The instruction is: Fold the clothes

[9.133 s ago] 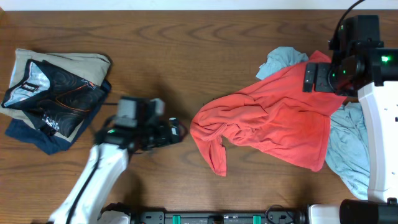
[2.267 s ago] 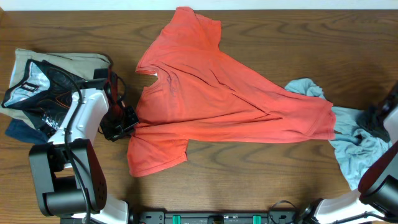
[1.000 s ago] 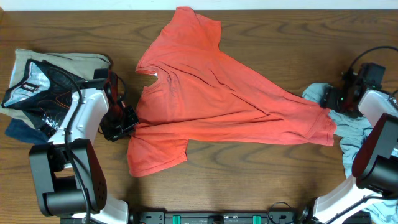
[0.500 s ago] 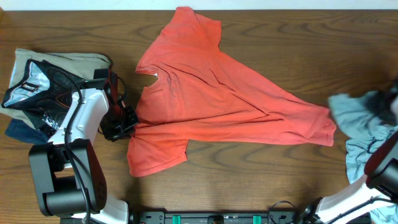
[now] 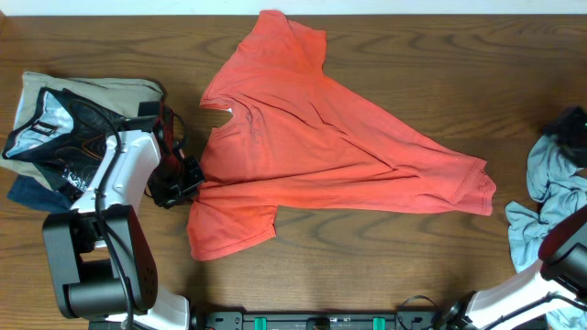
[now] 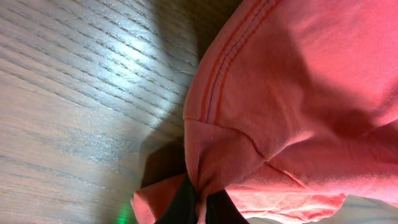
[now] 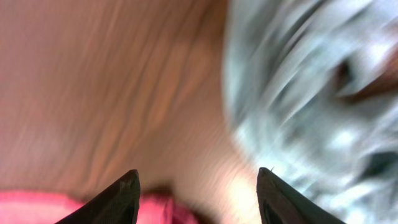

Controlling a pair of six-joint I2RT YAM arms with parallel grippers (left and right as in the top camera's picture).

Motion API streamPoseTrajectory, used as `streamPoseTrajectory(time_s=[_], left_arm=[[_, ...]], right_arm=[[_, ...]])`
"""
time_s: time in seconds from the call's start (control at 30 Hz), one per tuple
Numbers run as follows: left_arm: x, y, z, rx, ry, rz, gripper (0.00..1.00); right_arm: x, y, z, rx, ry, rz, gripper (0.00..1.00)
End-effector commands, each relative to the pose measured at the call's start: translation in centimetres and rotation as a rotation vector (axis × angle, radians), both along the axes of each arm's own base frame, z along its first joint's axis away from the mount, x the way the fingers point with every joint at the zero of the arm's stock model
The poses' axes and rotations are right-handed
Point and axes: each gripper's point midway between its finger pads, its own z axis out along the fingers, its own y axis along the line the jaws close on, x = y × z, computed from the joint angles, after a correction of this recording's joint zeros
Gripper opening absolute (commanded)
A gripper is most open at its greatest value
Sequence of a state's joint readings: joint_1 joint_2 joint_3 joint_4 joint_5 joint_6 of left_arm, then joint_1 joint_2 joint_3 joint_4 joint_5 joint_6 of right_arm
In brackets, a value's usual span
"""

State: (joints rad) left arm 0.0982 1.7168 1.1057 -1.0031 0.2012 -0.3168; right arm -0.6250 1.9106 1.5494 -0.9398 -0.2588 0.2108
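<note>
Your left gripper (image 5: 179, 183) is pinching the coral T-shirt (image 5: 312, 147) at its nine o'clock edge; your right gripper (image 7: 198, 193) is gaping empty by the grey-blue shirt (image 5: 550, 183) at three o'clock, bare table (image 5: 509, 174) showing between the garments

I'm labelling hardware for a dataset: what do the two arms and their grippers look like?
Left arm: white shell links, black joints, a thin black cable alongside. Left gripper: black. Right arm: white and black, mostly out of frame. Right gripper: black fingers tapering to points.
</note>
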Motion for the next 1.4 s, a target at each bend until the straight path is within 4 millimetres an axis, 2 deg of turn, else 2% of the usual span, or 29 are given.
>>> streamPoseTrajectory(time_s=[0.0, 0.27, 0.47, 0.7, 0.8, 1.0, 1.1, 1.23, 1.37], left_arm=[[-0.4, 0.6, -0.2, 0.024, 0.014, 0.002, 0.06], [-0.4, 0.6, -0.2, 0.025, 0.014, 0.002, 0.06], [-0.3, 0.6, -0.2, 0.025, 0.013, 0.001, 0.06], [-0.4, 0.6, -0.2, 0.024, 0.014, 0.001, 0.06], [-0.4, 0.6, -0.2, 0.024, 0.015, 0.001, 0.06], [-0.4, 0.6, -0.2, 0.024, 0.015, 0.001, 0.06], [-0.4, 0.6, -0.2, 0.024, 0.015, 0.001, 0.06], [-0.4, 0.6, -0.2, 0.024, 0.015, 0.001, 0.06], [-0.4, 0.6, -0.2, 0.024, 0.014, 0.001, 0.06]], right_arm=[[-0.1, 5.5, -0.5, 0.091, 0.023, 0.189, 0.58], [-3.3, 14.9, -2.5, 0.188, 0.221, 0.453, 0.58], [-2.4, 19.2, -3.5, 0.164, 0.213, 0.582, 0.58], [-0.3, 21.7, -5.3, -0.036, 0.183, 0.713, 0.61], [0.2, 23.4, -5.9, -0.060, 0.156, 0.761, 0.60], [-0.8, 25.5, -7.6, -0.061, 0.162, 0.819, 0.38], [-1.7, 25.9, -8.7, -0.056, 0.178, 0.831, 0.27], [-2.6, 25.8, -10.0, -0.056, 0.189, 0.831, 0.26], [-1.9, 24.7, -10.9, -0.138, 0.170, 0.816, 0.26]])
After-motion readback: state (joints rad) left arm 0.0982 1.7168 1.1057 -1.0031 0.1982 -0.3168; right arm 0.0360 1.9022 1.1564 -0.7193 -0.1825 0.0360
